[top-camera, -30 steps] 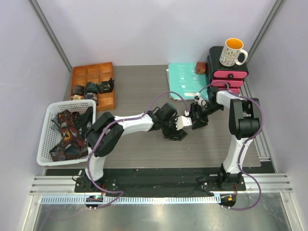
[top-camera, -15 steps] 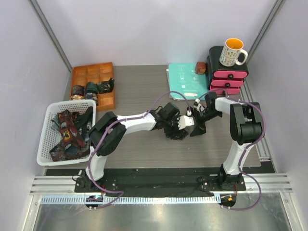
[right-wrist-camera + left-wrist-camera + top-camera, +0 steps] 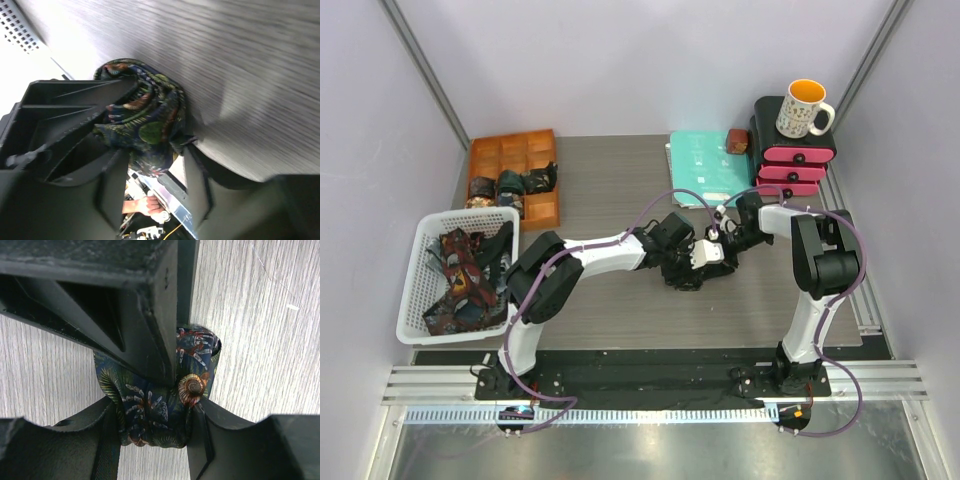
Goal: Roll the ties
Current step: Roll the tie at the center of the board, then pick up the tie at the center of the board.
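Tie [image 3: 150,410] bunched into a dark roll, leaf-and-shell print.

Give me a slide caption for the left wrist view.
Left gripper clamped on a rolled, patterned tie over the wood-grain table.

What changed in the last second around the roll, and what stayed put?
The right hand swung in leftward to meet the left hand. Its fingers are now closing around the rolled tie, which fills the gap between them. The left hand kept its grip on the same roll and barely shifted. The basket, the orange tray and the mug stayed where they were.
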You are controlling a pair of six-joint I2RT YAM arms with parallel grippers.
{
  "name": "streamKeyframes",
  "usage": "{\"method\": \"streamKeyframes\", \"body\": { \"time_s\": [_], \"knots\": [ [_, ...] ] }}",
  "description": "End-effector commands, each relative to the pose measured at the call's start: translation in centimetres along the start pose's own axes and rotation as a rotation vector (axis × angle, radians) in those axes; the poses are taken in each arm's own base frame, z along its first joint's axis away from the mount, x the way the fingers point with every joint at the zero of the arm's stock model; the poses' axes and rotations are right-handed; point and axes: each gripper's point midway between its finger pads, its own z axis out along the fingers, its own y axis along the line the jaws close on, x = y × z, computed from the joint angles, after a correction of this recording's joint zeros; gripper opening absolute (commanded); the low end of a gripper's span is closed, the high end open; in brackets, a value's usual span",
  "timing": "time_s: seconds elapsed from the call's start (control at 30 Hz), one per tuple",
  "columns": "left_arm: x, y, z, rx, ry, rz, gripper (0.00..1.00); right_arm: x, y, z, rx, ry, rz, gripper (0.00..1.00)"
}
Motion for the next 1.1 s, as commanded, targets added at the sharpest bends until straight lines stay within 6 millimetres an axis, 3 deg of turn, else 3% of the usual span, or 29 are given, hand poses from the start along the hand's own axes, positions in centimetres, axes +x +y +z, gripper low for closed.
{"method": "streamKeyframes", "body": {
  "time_s": [0.0, 0.07, 0.13, 0.2, 0.27, 0.43, 0.47, 0.5, 0.53, 0.67, 0.7, 0.83, 0.97, 1.0, 1.07],
  "knots": [
    [7.1, -2.4, 2.0, 0.067, 0.215, -0.025, 0.25, -2.0, -3.1, 1.1, 0.152, -0.087, -0.118, 0.40],
    [6.9, -2.4, 2.0, 0.067, 0.209, -0.026, 0.25, -2.3, -2.9, 1.1, 0.143, -0.100, -0.124, 0.35],
    [6.9, -2.5, 1.9, 0.071, 0.210, -0.027, 0.27, -2.4, -2.7, 1.2, 0.134, -0.100, -0.126, 0.24],
    [6.9, -2.4, 1.9, 0.070, 0.209, -0.030, 0.29, -2.3, -2.5, 1.2, 0.124, -0.099, -0.127, 0.05],
    [6.7, -2.5, 1.7, 0.069, 0.201, -0.033, 0.36, -2.3, -2.4, 1.1, 0.117, -0.099, -0.119, 0.01],
    [5.0, -2.4, 0.1, 0.047, 0.131, -0.073, 0.68, -2.6, -1.7, 0.6, 0.081, -0.127, -0.104, 0.01],
    [3.4, -1.9, -1.3, 0.023, 0.077, -0.079, 0.71, -2.9, -1.4, 0.4, 0.074, -0.138, -0.099, 0.01],
    [3.2, -1.6, -1.9, 0.010, 0.047, -0.094, 0.81, -3.0, -1.0, 0.2, 0.055, -0.142, -0.101, 0.01],
    [2.7, -1.6, -2.6, 0.004, 0.022, -0.129, 0.97, -3.3, -0.7, -0.2, 0.047, -0.157, -0.102, 0.01],
    [-0.7, -0.6, -7.4, -0.040, -0.140, -0.223, 1.00, -4.6, 1.8, -1.4, -0.013, -0.197, -0.104, 0.01],
    [-1.9, 0.0, -9.4, -0.058, -0.197, -0.250, 1.00, -4.9, 2.4, -1.5, -0.034, -0.203, -0.105, 0.01],
    [-3.9, 1.9, -13.7, -0.092, -0.312, -0.433, 1.00, -6.3, 4.9, -2.7, -0.094, -0.245, -0.112, 0.01],
    [-3.6, 4.3, -16.6, -0.063, -0.337, -0.720, 1.00, -7.6, 7.1, -3.9, -0.147, -0.286, -0.117, 0.01],
    [-3.0, 6.0, -17.7, -0.070, -0.372, -0.863, 1.00, -8.0, 7.7, -4.1, -0.163, -0.303, -0.130, 0.01],
    [-2.8, 7.4, -19.2, -0.044, -0.443, -0.991, 1.00, -8.6, 9.2, -4.8, -0.205, -0.321, -0.114, 0.01]
  ]
}}
